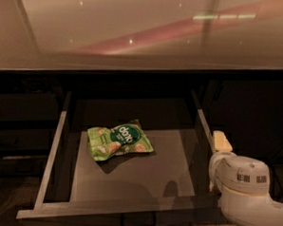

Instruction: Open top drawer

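Note:
The top drawer stands pulled out under the counter, its grey floor and pale rim edges showing. Its small dark pull handle shows at the bottom middle of the front. A green snack bag lies on the drawer floor, left of centre. My gripper is at the drawer's right side, just outside the right rim, with a pale fingertip showing above the white wrist housing. It holds nothing that I can see.
A glossy pale countertop runs across the top and overhangs the drawer. Dark cabinet fronts flank the drawer on the left and on the right. The white arm fills the lower right corner.

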Controlling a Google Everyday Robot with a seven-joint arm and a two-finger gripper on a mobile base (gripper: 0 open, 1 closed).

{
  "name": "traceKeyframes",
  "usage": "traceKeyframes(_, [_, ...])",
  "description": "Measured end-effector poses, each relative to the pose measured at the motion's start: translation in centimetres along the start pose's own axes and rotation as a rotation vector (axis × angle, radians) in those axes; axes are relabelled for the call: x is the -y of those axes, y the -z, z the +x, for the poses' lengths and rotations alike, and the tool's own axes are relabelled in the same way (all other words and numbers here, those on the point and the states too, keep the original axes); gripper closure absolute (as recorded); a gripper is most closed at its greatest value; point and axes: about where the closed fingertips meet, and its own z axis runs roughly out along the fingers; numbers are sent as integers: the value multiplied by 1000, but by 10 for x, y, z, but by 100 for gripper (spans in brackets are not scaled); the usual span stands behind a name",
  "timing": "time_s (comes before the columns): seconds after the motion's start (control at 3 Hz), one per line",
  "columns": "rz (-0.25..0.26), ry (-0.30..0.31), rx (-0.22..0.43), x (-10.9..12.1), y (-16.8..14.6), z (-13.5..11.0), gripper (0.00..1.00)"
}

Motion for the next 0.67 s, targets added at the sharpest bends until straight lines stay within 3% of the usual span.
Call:
traceKeyframes(0.33, [20,-7,-16,16,2,-1,0])
traceKeyframes(0.67, [20,-7,-16,16,2,-1,0])
